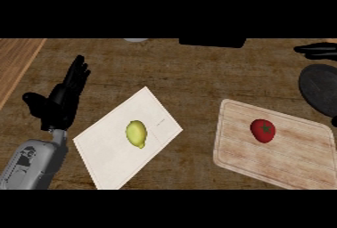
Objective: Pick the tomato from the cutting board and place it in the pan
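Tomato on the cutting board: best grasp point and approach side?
Grip the tomato across its round body, coming from above. It sits alone near the middle of the wooden cutting board, stem side showing, with bare board all around, so fingers can likely close on opposite sides. The right hand at the upper right, near the pan, seems the better choice.

Single head view, taken from above and looking steeply down on the wooden bench. The left forearm enters from the lower edge at the view's left, its hand raised with fingers straight. The board with the tomato lies right of centre, close below the camera; the pan is cut by the right edge, and fingers of the right hand show above it. The far bench edge runs along the top.
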`<control>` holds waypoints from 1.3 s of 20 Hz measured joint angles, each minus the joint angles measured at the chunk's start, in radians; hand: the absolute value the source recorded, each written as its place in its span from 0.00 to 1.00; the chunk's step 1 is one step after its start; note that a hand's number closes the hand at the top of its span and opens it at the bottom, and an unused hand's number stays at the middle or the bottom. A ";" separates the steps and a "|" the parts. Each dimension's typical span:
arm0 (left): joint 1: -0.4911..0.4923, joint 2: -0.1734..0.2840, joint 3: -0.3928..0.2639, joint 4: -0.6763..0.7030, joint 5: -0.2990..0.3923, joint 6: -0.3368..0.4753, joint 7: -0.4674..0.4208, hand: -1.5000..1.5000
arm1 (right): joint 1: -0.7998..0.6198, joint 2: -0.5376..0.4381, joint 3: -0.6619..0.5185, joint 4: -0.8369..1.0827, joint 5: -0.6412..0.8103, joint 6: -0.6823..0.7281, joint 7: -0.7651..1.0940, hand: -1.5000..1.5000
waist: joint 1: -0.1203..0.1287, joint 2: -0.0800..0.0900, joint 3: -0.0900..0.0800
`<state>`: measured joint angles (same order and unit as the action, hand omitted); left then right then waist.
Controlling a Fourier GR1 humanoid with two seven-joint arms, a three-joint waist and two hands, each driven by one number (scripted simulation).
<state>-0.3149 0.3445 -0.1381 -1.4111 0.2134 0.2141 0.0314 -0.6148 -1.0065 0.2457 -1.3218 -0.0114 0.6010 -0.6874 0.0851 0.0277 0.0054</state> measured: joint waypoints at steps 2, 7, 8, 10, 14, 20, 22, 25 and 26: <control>0.004 0.001 0.000 0.003 -0.003 -0.002 -0.002 0.50 | -0.027 -0.009 0.026 0.018 0.035 -0.035 -0.043 0.00 | -0.002 -0.002 -0.001; 0.009 -0.007 0.004 0.007 -0.007 0.003 0.000 0.50 | -0.086 -0.010 0.102 0.071 0.096 -0.099 -0.119 0.00 | -0.010 -0.006 -0.003; 0.008 -0.007 0.005 0.004 -0.009 0.003 0.001 0.50 | -0.094 -0.005 0.122 0.072 0.098 -0.102 -0.123 0.00 | -0.013 -0.008 -0.003; 0.014 -0.008 0.010 0.010 -0.007 0.002 -0.004 0.50 | -0.102 -0.001 0.163 0.064 0.102 -0.109 -0.138 0.00 | -0.019 -0.009 -0.004; 0.033 -0.006 0.013 0.008 -0.014 0.005 -0.013 0.50 | -0.096 -0.006 0.242 0.043 0.108 -0.124 -0.170 0.00 | -0.029 -0.013 -0.004; 0.054 -0.009 0.013 -0.023 -0.023 0.012 0.003 0.50 | -0.106 -0.006 0.343 0.078 0.176 -0.174 -0.220 0.00 | -0.041 -0.017 -0.004; 0.051 -0.006 0.022 -0.017 -0.021 0.007 0.002 0.50 | -0.116 -0.006 0.366 0.105 0.198 -0.186 -0.232 0.00 | -0.045 -0.018 -0.005; 0.059 -0.013 0.023 -0.027 -0.028 0.012 0.007 0.50 | -0.125 0.013 0.391 0.129 0.217 -0.200 -0.234 0.00 | -0.054 -0.020 -0.005; 0.059 -0.007 0.032 -0.031 -0.025 0.009 0.015 0.50 | -0.122 0.014 0.396 0.135 0.223 -0.206 -0.237 0.00 | -0.057 -0.021 -0.005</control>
<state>-0.2561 0.3378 -0.1064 -1.4420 0.1880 0.2229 0.0461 -0.7370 -0.9922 0.6419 -1.1872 0.2121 0.3953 -0.9245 0.0284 0.0064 0.0005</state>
